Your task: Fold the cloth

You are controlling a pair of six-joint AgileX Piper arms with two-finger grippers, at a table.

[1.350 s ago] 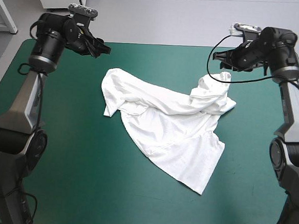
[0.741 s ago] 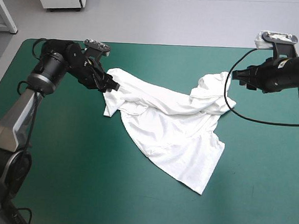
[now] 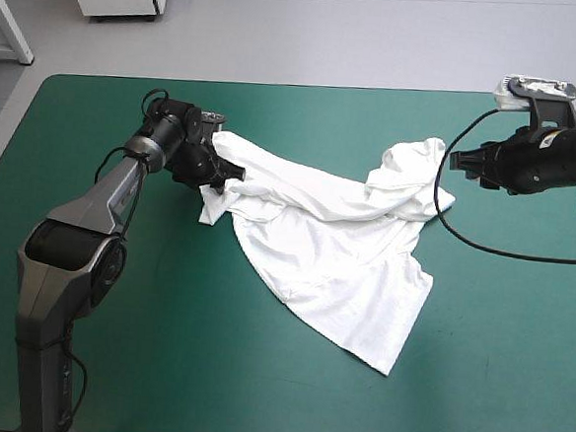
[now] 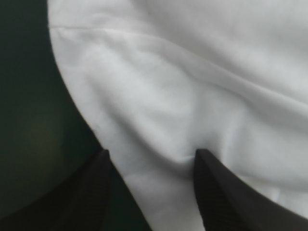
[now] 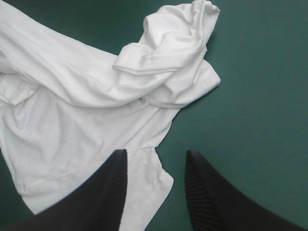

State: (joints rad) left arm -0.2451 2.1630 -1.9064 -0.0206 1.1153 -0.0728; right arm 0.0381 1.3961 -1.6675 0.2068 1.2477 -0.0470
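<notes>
Crumpled T-shirt, outline lost in folds, left tool apart at its edge, right tool apart

Beside my right gripper the cover lies bare, and its whole near side is free. Only the crumpled T-shirt fills the middle.

1. The worktop, covered in teal-green, has rounded corners.
2. A white T-shirt lies crumpled on it, stretching from far left of centre toward the near right.
</notes>
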